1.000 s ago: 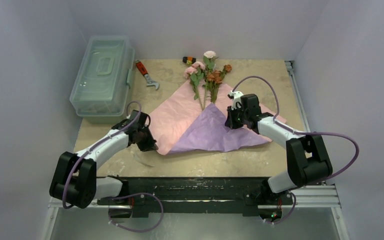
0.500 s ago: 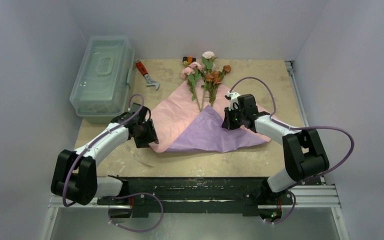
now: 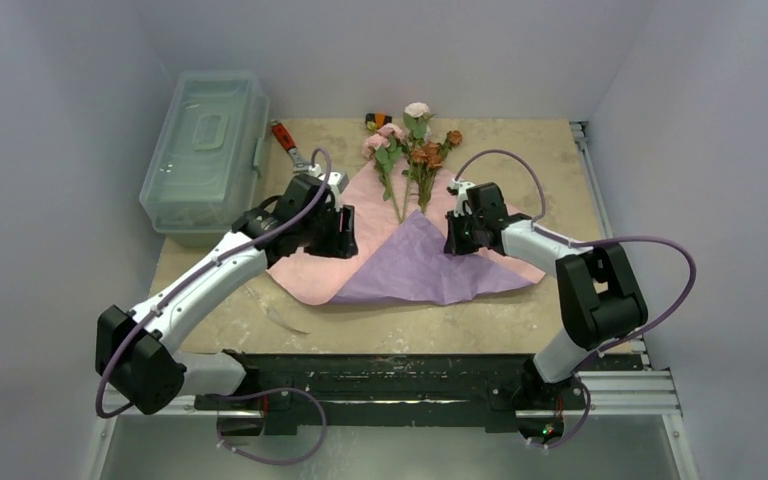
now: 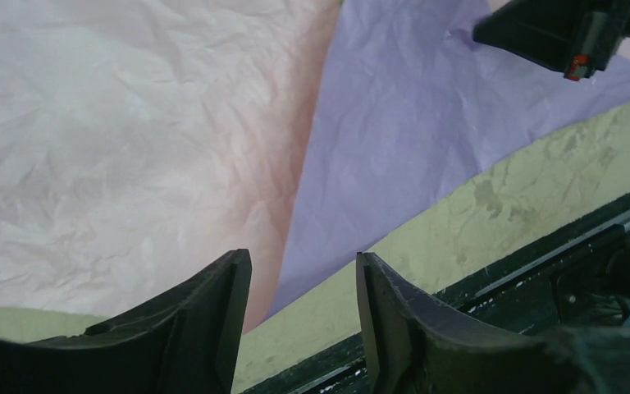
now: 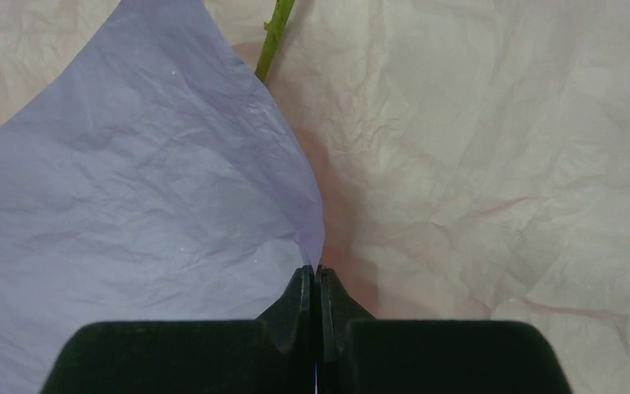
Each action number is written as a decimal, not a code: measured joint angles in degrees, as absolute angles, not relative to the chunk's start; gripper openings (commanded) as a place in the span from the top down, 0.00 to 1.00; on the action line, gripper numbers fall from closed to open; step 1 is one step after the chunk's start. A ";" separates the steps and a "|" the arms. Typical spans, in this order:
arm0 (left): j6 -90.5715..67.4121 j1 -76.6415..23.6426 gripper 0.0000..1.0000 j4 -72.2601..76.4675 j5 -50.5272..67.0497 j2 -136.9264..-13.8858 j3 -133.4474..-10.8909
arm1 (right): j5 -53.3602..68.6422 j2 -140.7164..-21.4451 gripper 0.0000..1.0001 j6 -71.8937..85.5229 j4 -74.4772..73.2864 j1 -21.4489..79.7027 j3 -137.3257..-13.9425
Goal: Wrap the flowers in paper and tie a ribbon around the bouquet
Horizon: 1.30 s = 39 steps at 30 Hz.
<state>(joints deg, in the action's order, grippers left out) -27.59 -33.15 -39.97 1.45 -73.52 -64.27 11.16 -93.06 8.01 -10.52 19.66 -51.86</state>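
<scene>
One paper (image 3: pixel 312 262), one bunch of flowers (image 3: pixel 412 150); left end effector (image 4: pixel 303 269) spread over pink side, right end effector (image 5: pixel 315 272) pinching lilac flap.

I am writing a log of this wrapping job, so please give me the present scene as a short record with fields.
paper: lying pink face up, with a lilac flap folded over its middle
flowers: lying on the far part of the paper, stems running under the lilac flap
left gripper: open, empty, above the pink part of the paper
right gripper: shut, seems to pinch the edge of the lilac flap
other things: clear box and red-handled wrench, both far left
</scene>
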 measured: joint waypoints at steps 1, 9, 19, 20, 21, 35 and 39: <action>-27.00 -33.63 0.52 -38.92 3.07 -74.04 -64.16 | 11.03 -93.06 1.00 8.19 -10.85 19.66 -52.05; -24.86 -39.00 0.59 -31.57 11.75 -85.80 -64.10 | 9.96 -93.76 1.00 8.84 -12.38 19.66 -53.84; -26.04 -44.23 0.68 -25.26 12.97 -95.57 -61.32 | 9.69 -94.52 1.00 9.82 -12.84 19.66 -54.68; -26.17 -44.23 0.69 -24.82 12.71 -96.12 -60.82 | 9.65 -94.52 1.00 9.89 -12.88 19.66 -54.68; -26.22 -44.23 0.69 -24.56 12.49 -96.57 -60.45 | 9.56 -94.52 1.00 9.93 -12.86 19.66 -54.68; -25.74 -44.21 0.73 -19.99 11.51 -100.88 -58.96 | 6.52 -94.21 0.41 14.83 -18.79 19.66 -59.07; -25.69 -44.18 0.74 -19.42 11.51 -100.88 -58.67 | 4.97 -91.11 0.43 17.63 -23.09 19.66 -60.42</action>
<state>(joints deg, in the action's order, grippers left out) -25.69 -44.18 -19.42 11.51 -100.88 -58.67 4.97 -91.11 17.63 -23.09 19.66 -60.42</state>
